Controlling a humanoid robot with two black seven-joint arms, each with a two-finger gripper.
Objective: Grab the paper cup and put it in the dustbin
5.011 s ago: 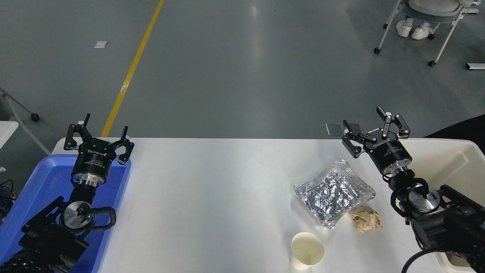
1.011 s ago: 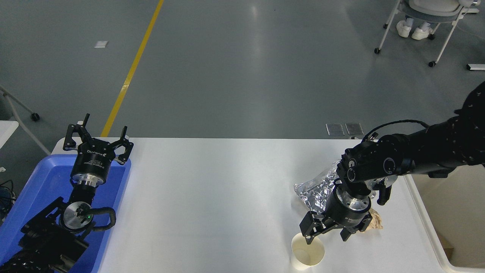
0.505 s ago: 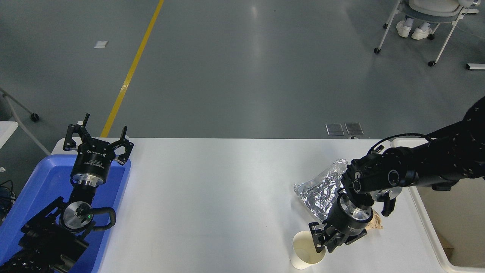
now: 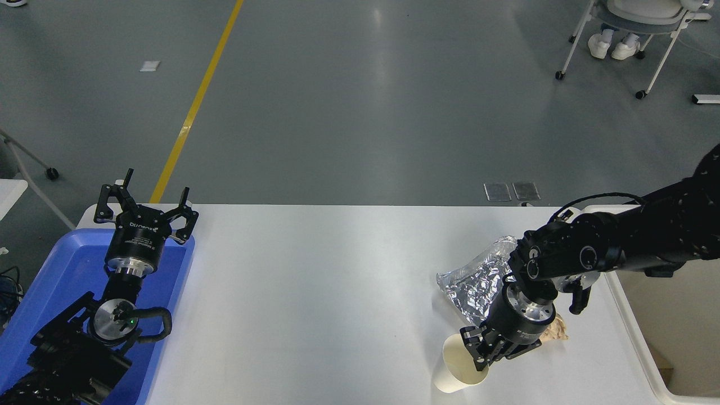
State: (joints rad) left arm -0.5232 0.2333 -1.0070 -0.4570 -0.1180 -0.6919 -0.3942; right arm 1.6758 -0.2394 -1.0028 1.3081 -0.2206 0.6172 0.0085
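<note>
**Cup gripped at the rim, lift and carry to come**

Taking the table (image 4: 337, 281) as the landmark, its left end holds a smooth blue tray (image 4: 50, 292). Over that tray the left gripper (image 4: 146, 205) is parked, its thin black fingers spread apart and empty.

Near the table's front edge, towards its right end, the paper cup (image 4: 458, 368) is tilted, mouth open towards the camera. It is a plain cream cone with a thin wall and a rolled rim. The right gripper (image 4: 482, 351) reaches down onto it, fingers closed on the rim's right side, one apparently inside the mouth and one outside.

Just behind the cup lies a crinkled silver foil pouch (image 4: 475, 278), and a crumpled tan paper ball (image 4: 557, 329) peeks out beside the gripper's wrist.

At the table's right end sits the dustbin (image 4: 635, 337), cream plastic with smooth walls and a thick rounded rim.

The step in hand looks like the grasp, with the lift just starting. The next move probably calls for raising the cup clear of the pouch and ball, then swinging right over the bin rim. A thin paper wall may buckle under a hard pinch, so a light hold seems wise.
</note>
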